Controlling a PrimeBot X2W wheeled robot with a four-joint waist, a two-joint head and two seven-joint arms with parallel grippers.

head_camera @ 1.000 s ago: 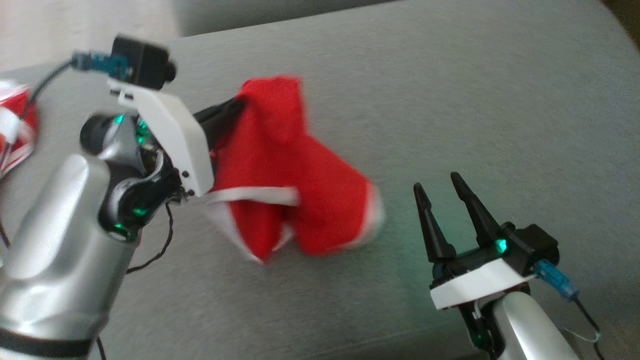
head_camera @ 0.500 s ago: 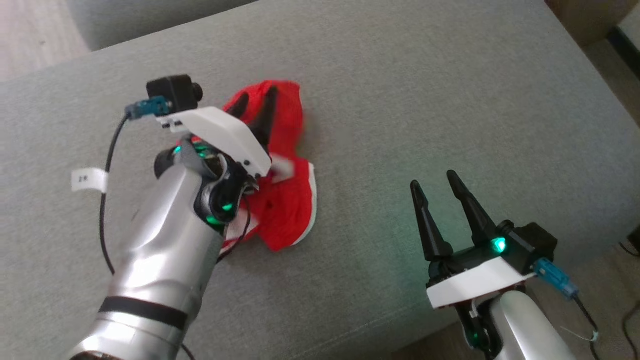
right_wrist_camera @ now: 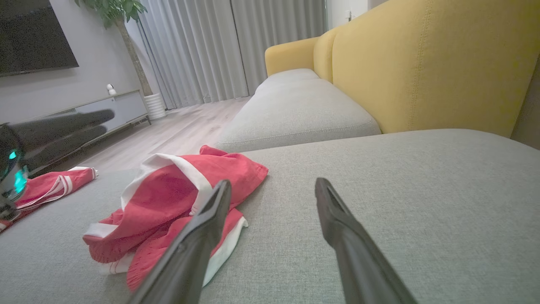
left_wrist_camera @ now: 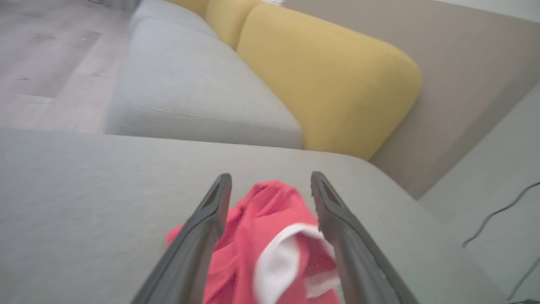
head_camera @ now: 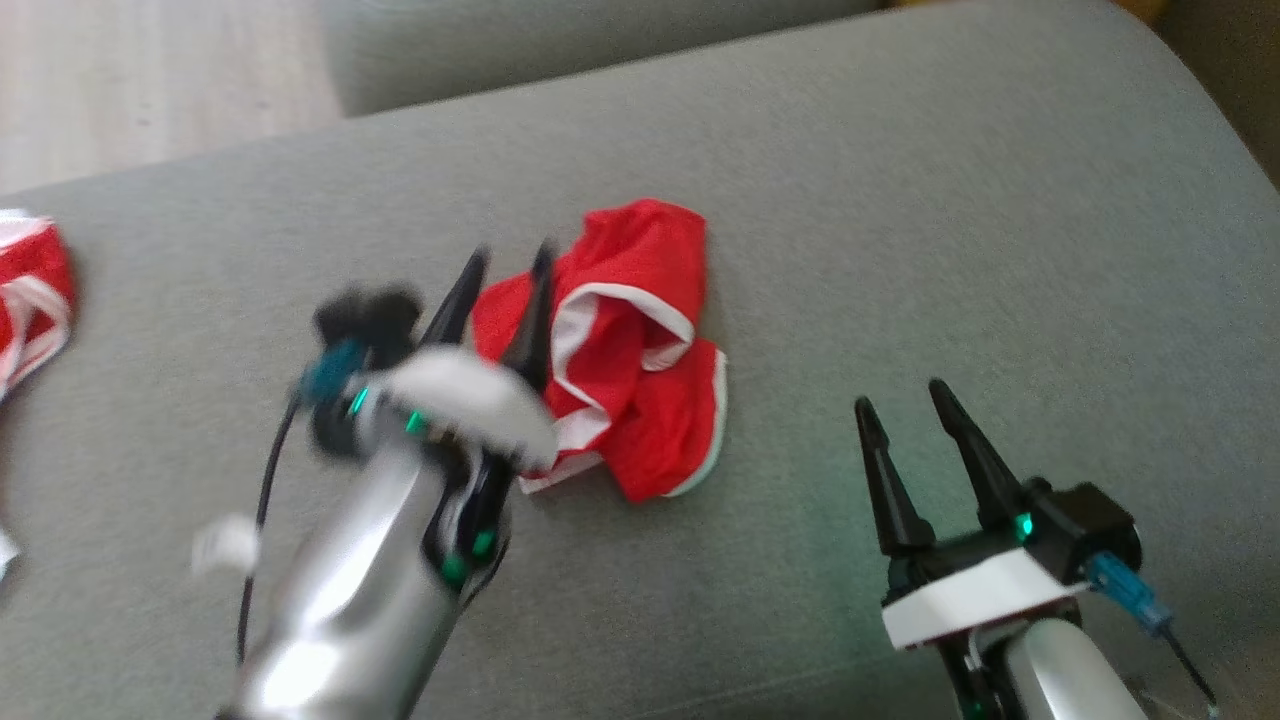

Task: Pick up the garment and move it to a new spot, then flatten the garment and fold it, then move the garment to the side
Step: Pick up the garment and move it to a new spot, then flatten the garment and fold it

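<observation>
The garment (head_camera: 625, 350) is red with white trim and lies crumpled on the grey cushion (head_camera: 900, 250). The garment (left_wrist_camera: 261, 245) shows between my left fingers in the left wrist view, and the garment (right_wrist_camera: 168, 207) lies left of my right fingers in the right wrist view. My left gripper (head_camera: 505, 270) is open, blurred, its tips over the garment's left edge, holding nothing. My right gripper (head_camera: 905, 395) stands open to the garment's right, apart from it, and is empty.
A second red and white cloth (head_camera: 30, 285) lies at the cushion's far left edge. A yellow sofa back (right_wrist_camera: 422, 67) rises behind, with another grey seat (right_wrist_camera: 295, 105) beyond. Wooden floor (head_camera: 150, 90) lies past the far edge.
My left gripper opened and let go of the garment, which now lies on the cushion. The left arm has moved lower. The head view shifted. The right gripper stayed open.
</observation>
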